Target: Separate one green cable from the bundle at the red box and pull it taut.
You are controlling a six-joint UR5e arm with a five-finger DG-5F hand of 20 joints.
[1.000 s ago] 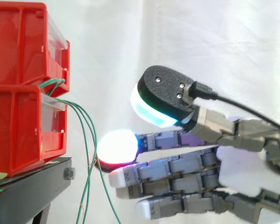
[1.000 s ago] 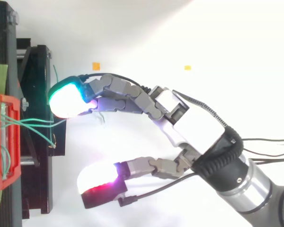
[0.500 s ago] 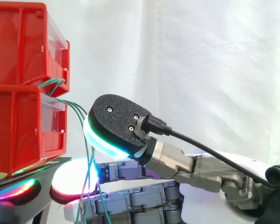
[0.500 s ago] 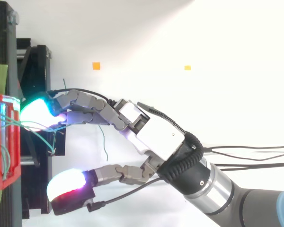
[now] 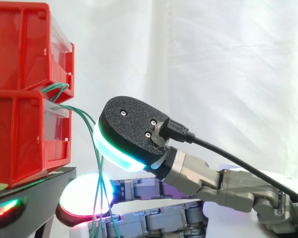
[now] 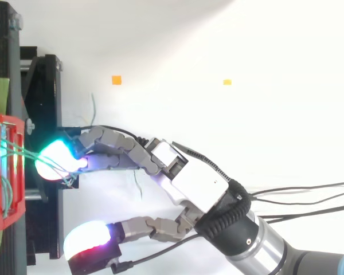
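Grey metal links are making up the hand (image 6: 195,180) that I am steering, and I am seeing its fingers (image 6: 114,150) reaching out nearly straight toward the red bins (image 5: 20,99). The thumb (image 6: 92,243) is spreading well apart from them, so the hand is standing open and is clamping nothing.

From above, the leading fingertip (image 6: 54,161) is glowing cyan-green just off the front of the red bins. The green cables (image 6: 17,152) are running out of the red bins and lying across that glowing pad.

From the side, the cables are arching out where the upper red bin is sitting on the lower one and are hanging down just in front of them. They are passing along the bin-side edge of a black-backed pad with a cyan-green rim, then across the front of a lower pad glowing white and red. I cannot tell whether any one strand is standing apart from the others, since they are hanging close together.

Two thin green strands are showing from above, farther from the red bins than the fingertip. A black stand (image 5: 39,191) is carrying the red bins, a white curtain (image 5: 223,59) is hanging behind them, and two small orange squares (image 6: 116,79) are lying well away from the red bins.
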